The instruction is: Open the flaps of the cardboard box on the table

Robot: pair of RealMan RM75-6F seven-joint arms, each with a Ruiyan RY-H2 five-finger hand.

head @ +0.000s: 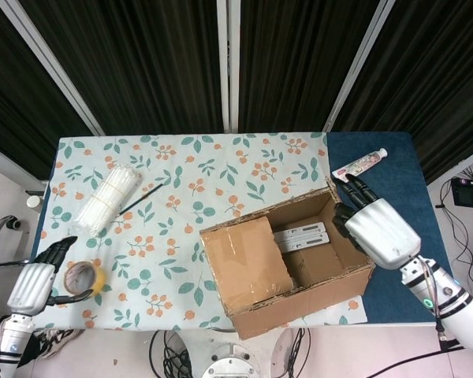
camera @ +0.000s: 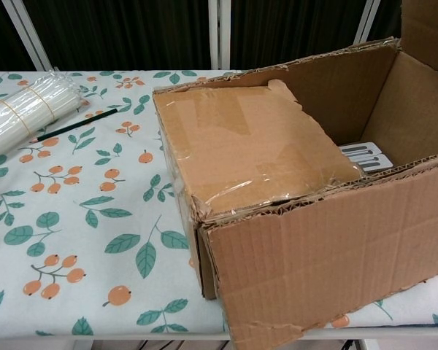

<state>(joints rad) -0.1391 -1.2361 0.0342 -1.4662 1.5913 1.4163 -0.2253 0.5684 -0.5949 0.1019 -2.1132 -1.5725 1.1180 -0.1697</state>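
Observation:
The cardboard box (head: 299,303) stands at the table's front middle. Its left flap (head: 244,264), covered in clear tape, lies flat over the left half (camera: 248,149). The right half is uncovered, and a white labelled item (head: 301,235) lies inside. In the chest view the right flap (camera: 427,29) stands upright at the box's right wall. My right hand (head: 376,232) is at that right wall with its fingers stretched out, holding nothing; the flap is hidden behind it in the head view. My left hand (head: 35,285) hangs off the table's front left corner, fingers apart, empty.
A roll of yellow tape (head: 85,277) lies beside my left hand. A bundle of white sticks (head: 106,197) and a black pencil (head: 140,198) lie at the left. A toothpaste tube (head: 360,166) rests on the blue mat (head: 414,189) at the right.

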